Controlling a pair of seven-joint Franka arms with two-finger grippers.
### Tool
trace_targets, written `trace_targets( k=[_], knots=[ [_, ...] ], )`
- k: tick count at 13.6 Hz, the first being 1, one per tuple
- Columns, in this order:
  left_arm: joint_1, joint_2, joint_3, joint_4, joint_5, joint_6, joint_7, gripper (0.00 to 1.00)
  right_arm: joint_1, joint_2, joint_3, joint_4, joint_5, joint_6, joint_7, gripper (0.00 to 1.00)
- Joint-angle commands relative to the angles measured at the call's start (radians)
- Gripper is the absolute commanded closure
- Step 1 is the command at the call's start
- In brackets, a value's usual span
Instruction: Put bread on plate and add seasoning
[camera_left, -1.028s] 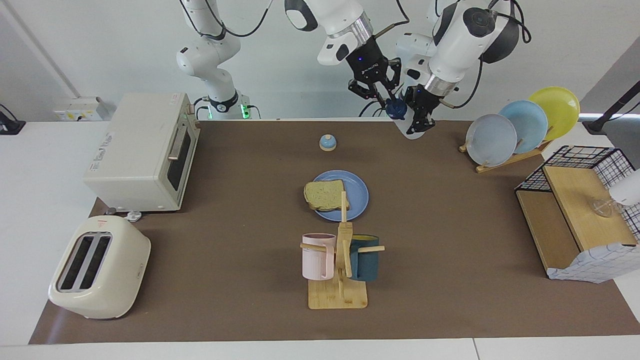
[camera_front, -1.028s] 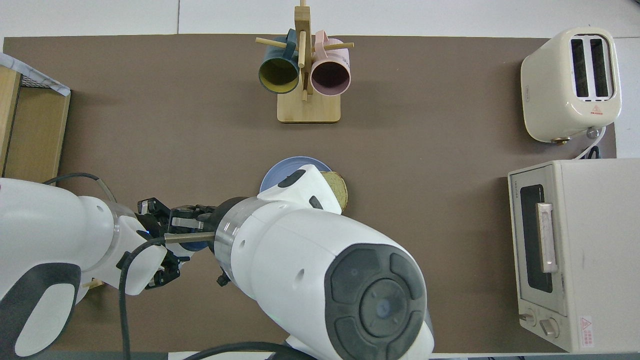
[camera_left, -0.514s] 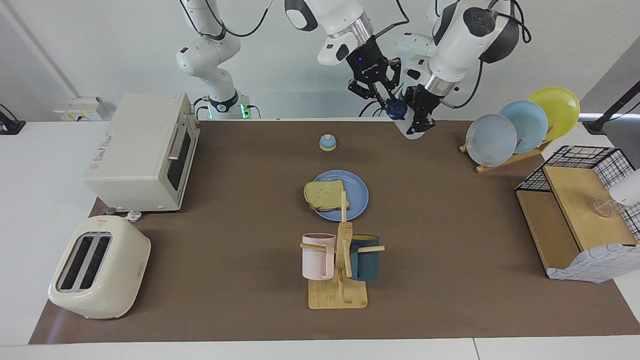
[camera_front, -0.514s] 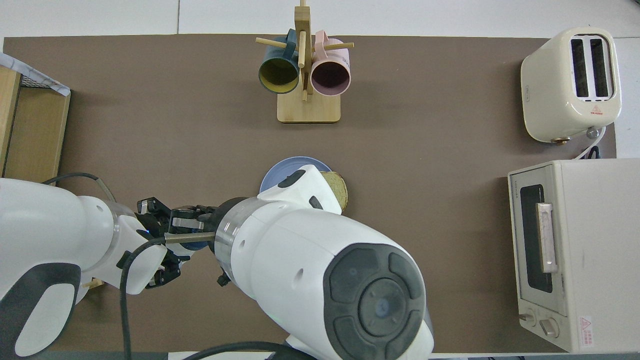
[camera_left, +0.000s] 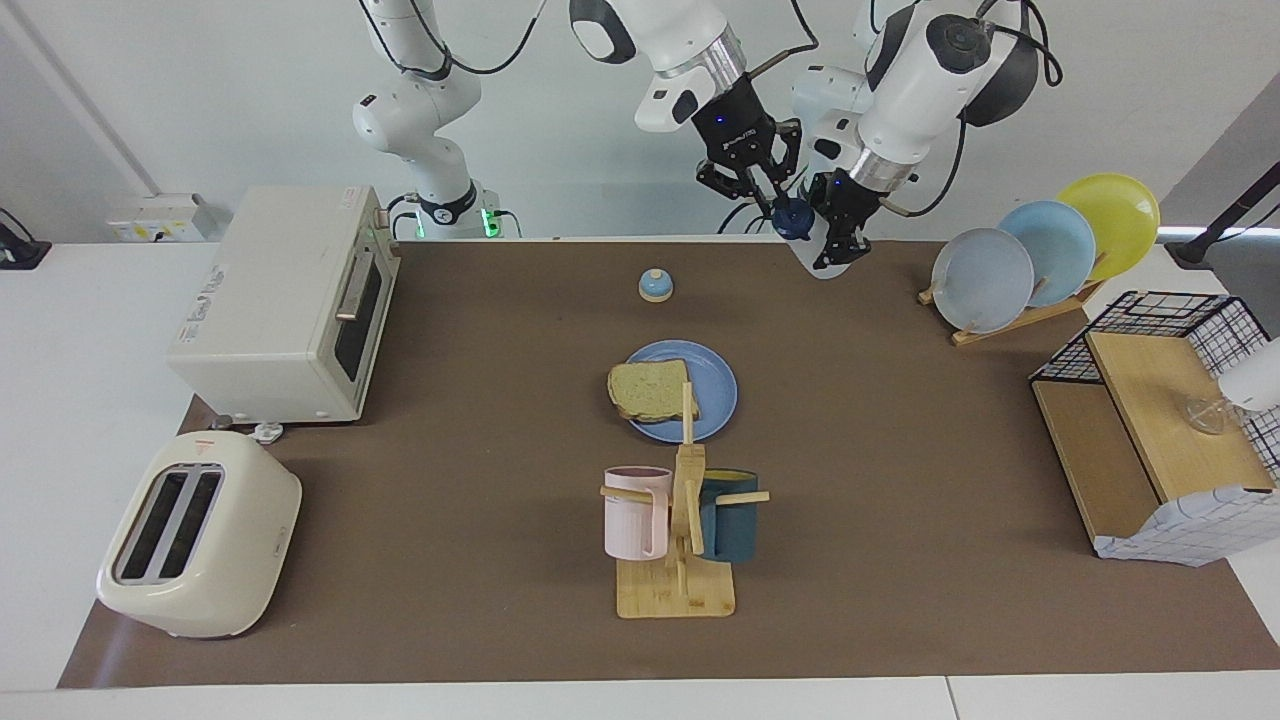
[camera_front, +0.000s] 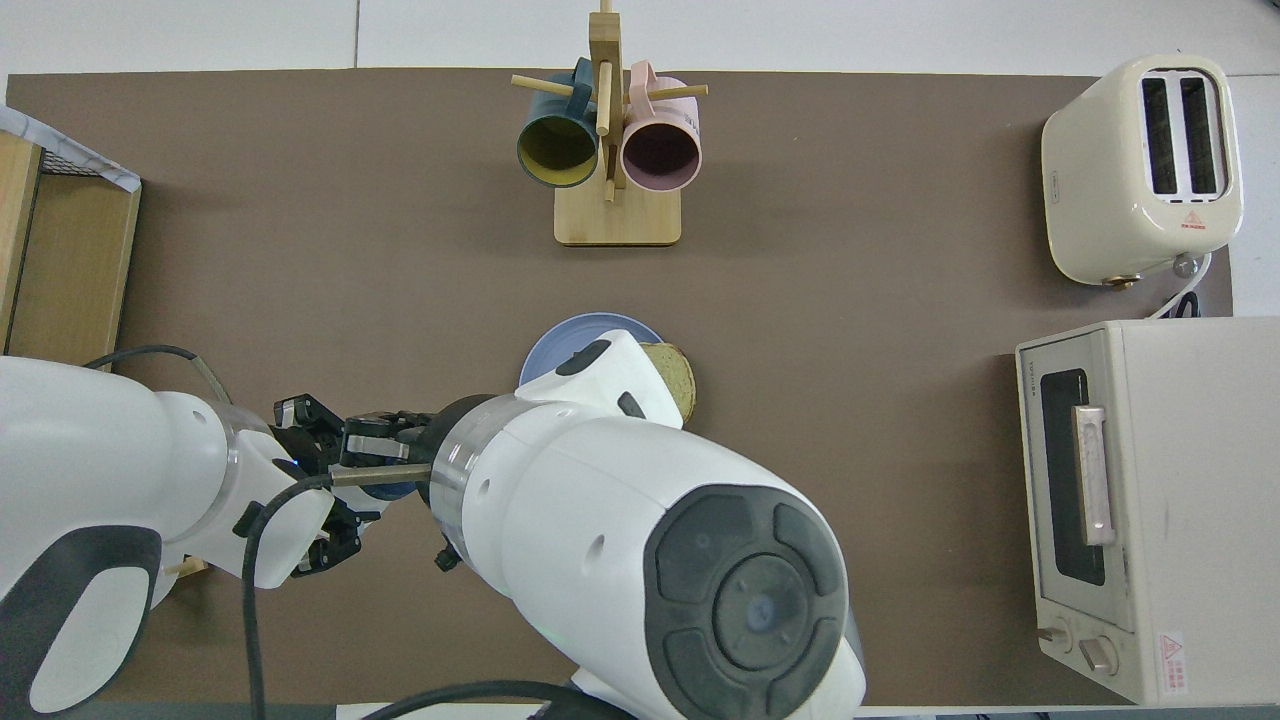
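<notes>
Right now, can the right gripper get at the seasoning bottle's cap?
Probably yes: the right gripper is already at the dark cap of the seasoning bottle, which the left gripper holds up in the air; nothing stands between them.

Toaster (camera_left: 198, 548), toaster oven (camera_left: 285, 303), mug tree (camera_left: 680, 540), bell (camera_left: 655, 285), plate rack (camera_left: 1040, 255), wire basket (camera_left: 1160, 420)

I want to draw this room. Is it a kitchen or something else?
Probably a robot lab set up like a kitchen: a toaster, a toaster oven and a mug rack sit on a brown table mat.
</notes>
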Motion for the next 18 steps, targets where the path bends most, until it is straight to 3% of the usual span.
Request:
trace_targets(
  k=[1,7,11,18],
  knots=[
    [0.004,-0.039,-0.005,-0.037,0.013,0.026,-0.017,1.00,-0.003,-0.005,0.008,-0.014,-0.025,-0.002,0.027,0.76],
    [0.006,-0.039,-0.005,-0.037,0.013,0.027,-0.025,1.00,-0.003,-0.005,0.006,-0.011,-0.025,-0.004,0.025,0.78],
    [0.006,-0.039,-0.005,-0.037,0.012,0.027,-0.026,1.00,-0.002,-0.005,0.006,-0.008,-0.027,-0.005,0.027,1.00],
    [0.006,-0.039,-0.005,-0.037,0.012,0.027,-0.033,1.00,-0.020,-0.005,-0.007,0.006,-0.014,-0.033,0.024,1.00]
  ],
)
